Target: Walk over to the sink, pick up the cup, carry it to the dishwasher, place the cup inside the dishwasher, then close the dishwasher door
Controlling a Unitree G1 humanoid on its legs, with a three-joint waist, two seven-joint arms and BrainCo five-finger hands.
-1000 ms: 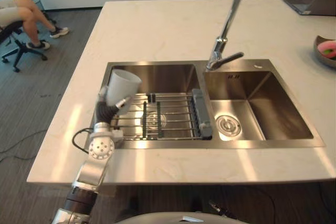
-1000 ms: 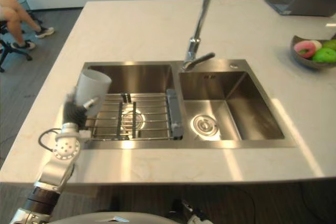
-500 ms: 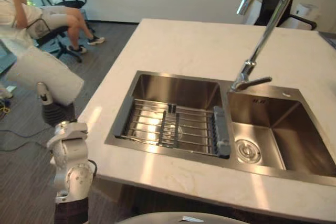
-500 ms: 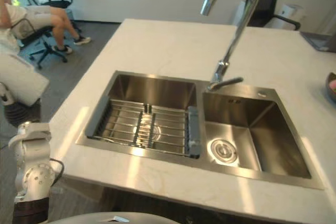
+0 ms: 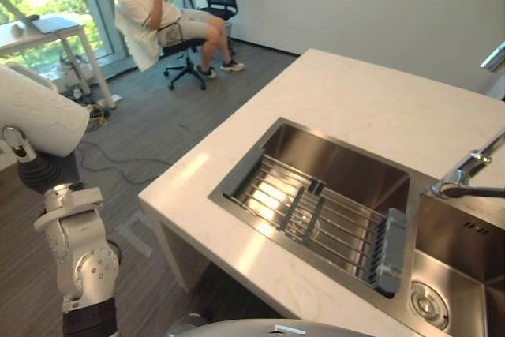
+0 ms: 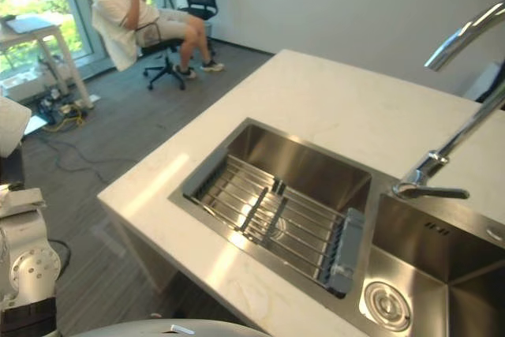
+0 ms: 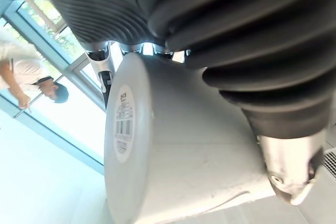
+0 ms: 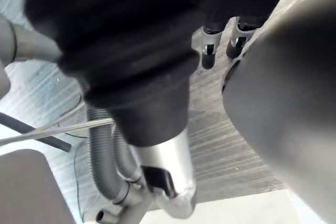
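My left hand (image 5: 37, 168) is shut on the white cup (image 5: 38, 118), which lies tilted on its side at the far left, out over the floor and clear of the counter. Seen from the left wrist, the cup (image 7: 178, 156) rests against the hand's dark cover, with the thumb (image 7: 290, 174) pressed on its wall and its base turned toward the windows. The steel sink (image 5: 339, 165) is set in the white counter (image 5: 371, 104) to the right, with a wire rack (image 5: 316, 212) across its left basin. My right hand (image 8: 160, 166) hangs low over the grey floor, fingers (image 8: 208, 55) relaxed.
The counter's near corner (image 5: 151, 193) juts toward my left arm. The tap (image 5: 467, 179) stands at the right edge. A person (image 5: 154, 9) sits on an office chair by the windows, with a white desk (image 5: 43, 31) and floor cables (image 5: 118, 155) nearby.
The camera has swung left, so the sink now sits at the right. The left hand has carried the cup out of the sink and holds it off the counter's left side.
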